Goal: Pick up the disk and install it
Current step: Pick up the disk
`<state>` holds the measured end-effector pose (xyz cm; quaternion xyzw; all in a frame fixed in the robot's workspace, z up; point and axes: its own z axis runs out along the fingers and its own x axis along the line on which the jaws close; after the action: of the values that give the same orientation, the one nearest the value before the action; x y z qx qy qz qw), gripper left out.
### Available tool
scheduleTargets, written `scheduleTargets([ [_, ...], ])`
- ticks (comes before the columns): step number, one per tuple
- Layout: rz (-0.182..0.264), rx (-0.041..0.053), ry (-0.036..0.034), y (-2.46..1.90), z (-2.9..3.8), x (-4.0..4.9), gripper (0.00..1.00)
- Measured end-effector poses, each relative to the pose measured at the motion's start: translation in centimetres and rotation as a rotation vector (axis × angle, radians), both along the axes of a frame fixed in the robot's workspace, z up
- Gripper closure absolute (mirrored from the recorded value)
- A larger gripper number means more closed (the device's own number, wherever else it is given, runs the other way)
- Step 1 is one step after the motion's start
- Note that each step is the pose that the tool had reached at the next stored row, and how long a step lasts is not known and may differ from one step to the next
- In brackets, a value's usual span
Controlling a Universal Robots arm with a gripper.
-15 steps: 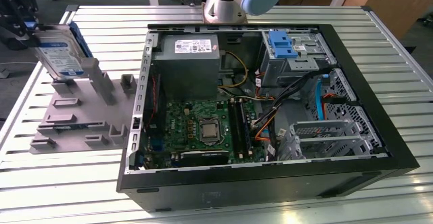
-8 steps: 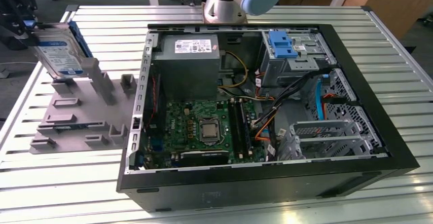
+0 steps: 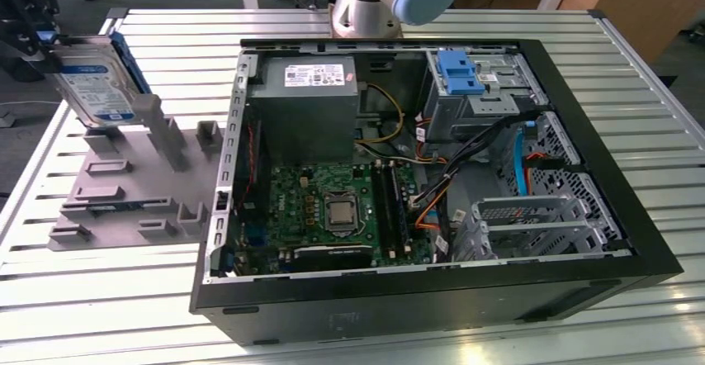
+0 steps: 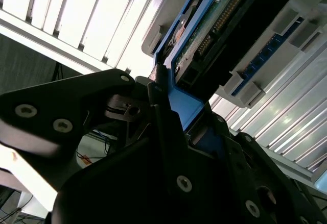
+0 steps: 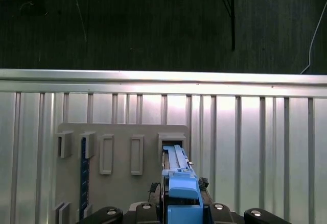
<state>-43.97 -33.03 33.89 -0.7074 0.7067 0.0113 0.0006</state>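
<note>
hidden: the gripper [image 3: 22,39] is cut off at the edge of the exterior view; i cannot tell whether the disk [image 3: 97,84] touches the rack [image 3: 121,191].
gripper: clamped on the disk's blue frame in both wrist views.
disk: tilted, label showing, over the rack, well apart from the case [image 3: 441,303], on the exterior view's left of it.
arm: base [image 3: 380,2] stands at the case's far side.
desk: slatted metal [image 3: 99,307], carrying the rack and the case.
room: dark floor [image 5: 153,25] past the desk's edge.

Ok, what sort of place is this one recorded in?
Likely a lab or workshop bench set up for computer assembly: a slatted metal table, an open computer case with its circuit board bare, and a grey slotted holder beside it. The gripper grips the disk at that holder.
</note>
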Motion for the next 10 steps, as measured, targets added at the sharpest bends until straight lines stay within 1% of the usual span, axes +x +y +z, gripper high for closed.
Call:
scheduleTargets([
  [10, 0.0, 0.0, 0.0, 0.0, 0.25, 0.0, 0.64],
])
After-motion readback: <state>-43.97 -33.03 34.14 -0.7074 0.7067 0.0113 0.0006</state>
